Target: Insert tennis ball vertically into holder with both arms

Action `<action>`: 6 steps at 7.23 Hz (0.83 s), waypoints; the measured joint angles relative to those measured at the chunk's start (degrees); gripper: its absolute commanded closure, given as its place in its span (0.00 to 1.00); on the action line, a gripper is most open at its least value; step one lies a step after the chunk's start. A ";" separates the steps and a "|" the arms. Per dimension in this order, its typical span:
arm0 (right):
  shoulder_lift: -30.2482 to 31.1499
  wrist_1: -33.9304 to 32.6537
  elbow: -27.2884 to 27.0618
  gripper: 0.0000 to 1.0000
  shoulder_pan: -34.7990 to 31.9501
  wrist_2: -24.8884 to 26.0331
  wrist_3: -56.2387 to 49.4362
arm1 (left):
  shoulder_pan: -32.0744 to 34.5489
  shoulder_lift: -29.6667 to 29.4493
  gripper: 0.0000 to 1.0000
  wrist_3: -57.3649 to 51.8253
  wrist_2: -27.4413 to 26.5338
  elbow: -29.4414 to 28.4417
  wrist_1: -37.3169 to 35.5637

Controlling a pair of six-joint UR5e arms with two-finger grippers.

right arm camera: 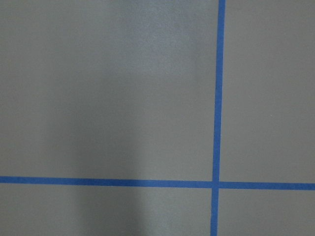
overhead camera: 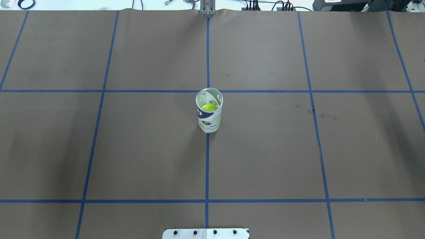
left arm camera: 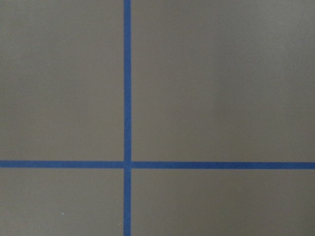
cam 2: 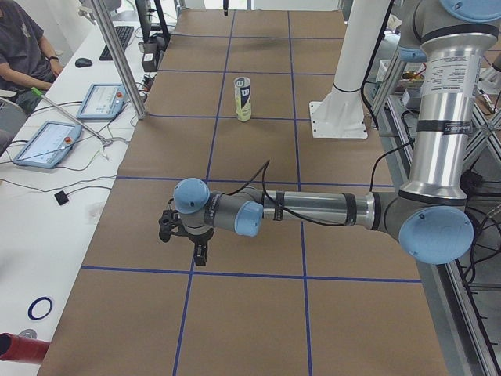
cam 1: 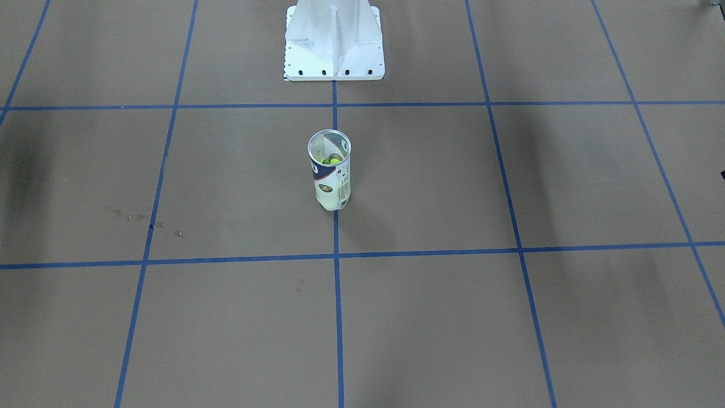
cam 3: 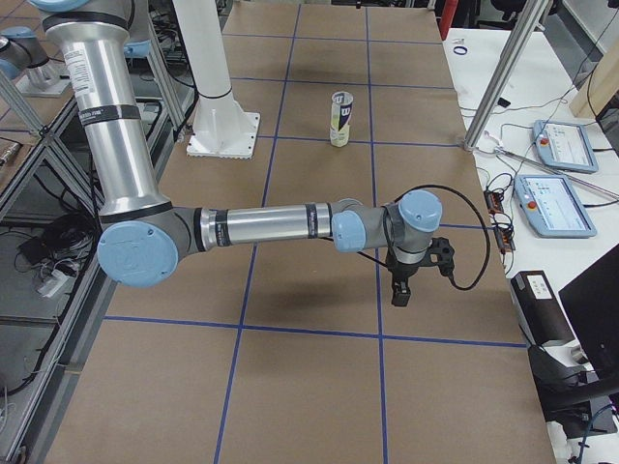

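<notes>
At the left we find the left arm (cam 2: pixel 313 210) stretched low and level over the desk (overhead camera: pixel 149 149). Its left claw (cam 2: pixel 200 252) hangs well above the brown paper near the desk's outer end. It shows only in the side view, and its fingers are wide apart. Its wrist camera sees only bare paper and a crossing of blue tape lines (left arm camera: pixel 127 164).

In the middle stands the holder (overhead camera: pixel 210 121), upright on the central tape line and open at the top. A yellow-green tennis ball (overhead camera: pixel 209 107) sits inside it, seen through the mouth. The white pedestal (cam 1: pixel 334 45) rises on the robot's side of it, apart from it. Both claws are well apart from the holder.

At the right, the right arm (cam 3: pixel 271 224) reaches out in the same low pose. The right claw (cam 3: pixel 399 290) hovers over the paper near the other end of the desk, and here too the fingers are wide apart.
</notes>
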State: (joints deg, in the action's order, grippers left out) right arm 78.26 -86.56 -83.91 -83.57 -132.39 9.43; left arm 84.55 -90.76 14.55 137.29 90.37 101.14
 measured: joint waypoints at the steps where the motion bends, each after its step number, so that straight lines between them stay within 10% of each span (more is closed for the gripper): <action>1: 0.84 0.15 -0.12 0.01 -0.35 0.05 -1.02 | 0.08 2.83 0.01 -0.09 0.02 3.77 -0.06; 6: 2.62 -0.57 -3.67 0.01 -0.62 0.41 -1.37 | 0.12 6.78 0.00 0.15 -0.49 7.84 -0.21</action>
State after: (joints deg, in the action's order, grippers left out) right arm 80.87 -87.12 -87.58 -84.19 -131.98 8.06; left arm 84.67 -83.98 14.70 136.80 98.21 100.93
